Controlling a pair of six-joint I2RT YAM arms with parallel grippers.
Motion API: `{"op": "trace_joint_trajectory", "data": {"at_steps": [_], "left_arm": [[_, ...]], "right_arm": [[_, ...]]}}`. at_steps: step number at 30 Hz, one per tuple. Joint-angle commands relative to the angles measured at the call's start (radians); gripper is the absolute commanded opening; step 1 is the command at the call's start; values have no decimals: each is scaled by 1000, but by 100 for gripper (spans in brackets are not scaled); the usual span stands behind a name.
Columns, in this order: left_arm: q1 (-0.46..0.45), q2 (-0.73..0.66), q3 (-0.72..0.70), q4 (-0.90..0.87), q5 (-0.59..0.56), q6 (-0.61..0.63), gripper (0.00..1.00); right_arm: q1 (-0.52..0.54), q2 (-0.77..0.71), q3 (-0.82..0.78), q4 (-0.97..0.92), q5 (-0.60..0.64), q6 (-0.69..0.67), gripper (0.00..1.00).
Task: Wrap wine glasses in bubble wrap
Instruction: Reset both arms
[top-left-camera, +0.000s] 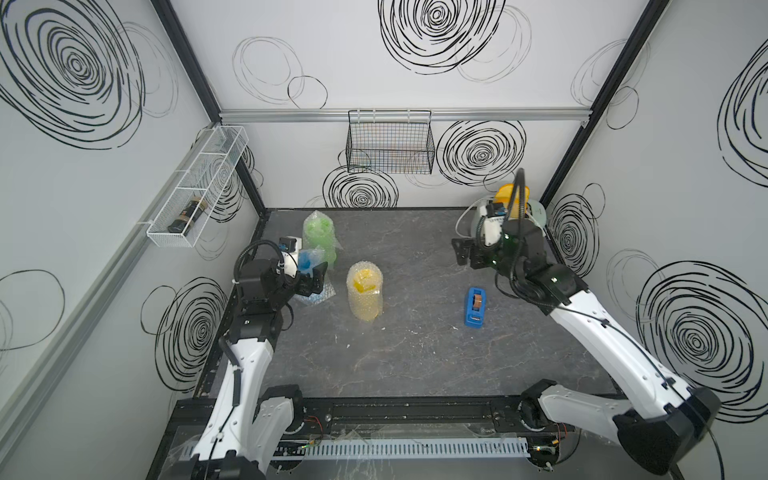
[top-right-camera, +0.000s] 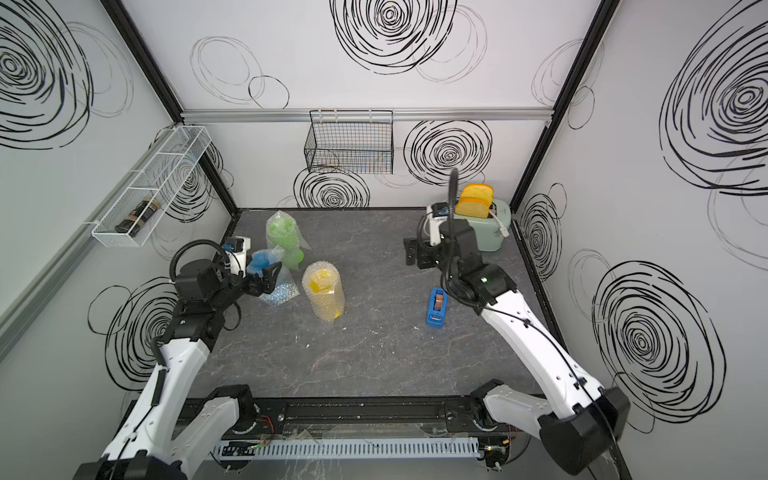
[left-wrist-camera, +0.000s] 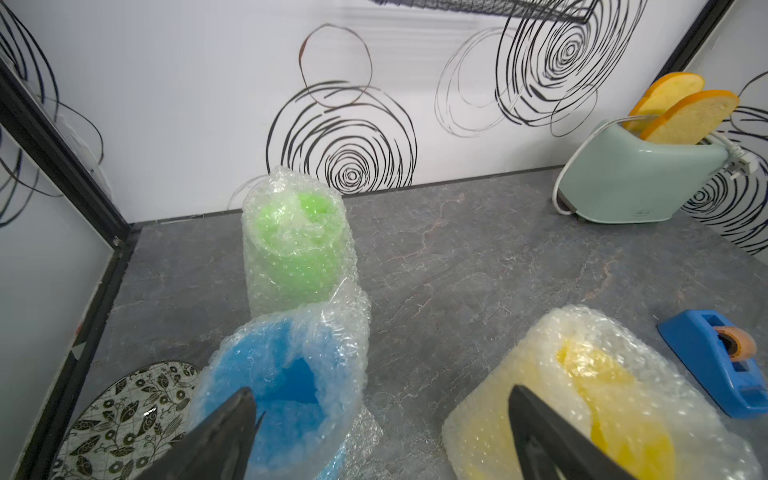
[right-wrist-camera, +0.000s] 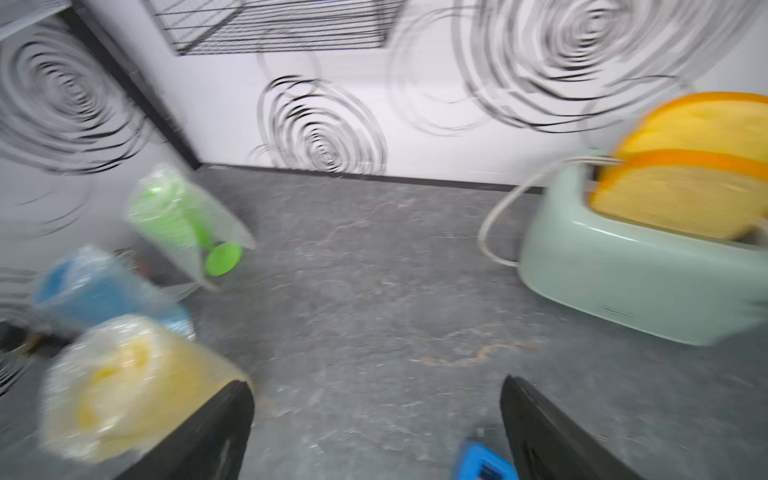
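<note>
Three wine glasses stand on the table, each rolled in bubble wrap (left-wrist-camera: 353, 316): lime green (top-left-camera: 319, 237) at the back left, blue (top-left-camera: 306, 261) in front of it, yellow (top-left-camera: 365, 295) nearer the middle. My left gripper (top-left-camera: 311, 284) hovers open just above and in front of the blue glass (left-wrist-camera: 274, 386). In the left wrist view one finger overlaps the blue glass and the other overlaps the yellow glass (left-wrist-camera: 598, 399), with only table between them. My right gripper (top-left-camera: 465, 253) is raised at the back right, open and empty. The right wrist view is blurred.
A blue tape dispenser (top-left-camera: 475, 308) lies right of the yellow glass. A mint toaster (top-right-camera: 484, 226) with two bread slices stands in the back right corner. A patterned plate (left-wrist-camera: 124, 415) sits by the left wall. A black wire basket (top-left-camera: 390, 143) and a white one (top-left-camera: 199, 187) hang on the walls.
</note>
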Motion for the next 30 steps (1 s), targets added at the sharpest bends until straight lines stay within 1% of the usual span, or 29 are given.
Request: {"op": "trace_joint_trajectory", "data": {"at_steps": [1, 3, 4, 7, 9, 11, 13, 15, 18, 20, 22, 23, 27, 30], "left_arm": [[26, -51, -97, 176, -16, 15, 96], [41, -84, -152, 215, 2, -3, 96], [45, -93, -164, 211, 8, -21, 96], [46, -122, -201, 238, 13, -79, 96], [38, -132, -219, 277, 25, -98, 97], [27, -135, -222, 297, 15, -107, 96], [14, -139, -219, 290, 21, -101, 96], [5, -133, -215, 275, 27, -99, 97], [-10, -124, -200, 258, 35, -97, 96], [-19, -120, -188, 259, 36, -108, 96], [-34, -113, -192, 295, -68, -246, 96], [-38, -109, -186, 283, -97, -274, 97], [-37, -120, -179, 236, -112, -239, 96], [-31, -126, -174, 211, -81, -243, 96]], "right_arm": [[-137, -129, -226, 314, -17, -93, 97], [-215, -191, -363, 421, -43, -121, 97], [-216, -221, -431, 486, 8, -132, 97], [-220, -284, -594, 662, 22, -171, 97], [-230, -314, -649, 709, 40, -167, 97], [-231, -336, -662, 688, 41, -156, 97], [-230, -375, -657, 639, 8, -127, 97], [-229, -421, -663, 620, 14, -83, 97], [-230, -428, -662, 582, 28, -23, 97], [-230, -432, -659, 559, -30, -36, 97], [-228, -453, -667, 571, -66, -52, 97], [-228, -464, -679, 591, -65, -58, 97], [-228, -482, -702, 634, -41, -59, 97], [-228, -461, -709, 646, -56, -59, 97]]}}
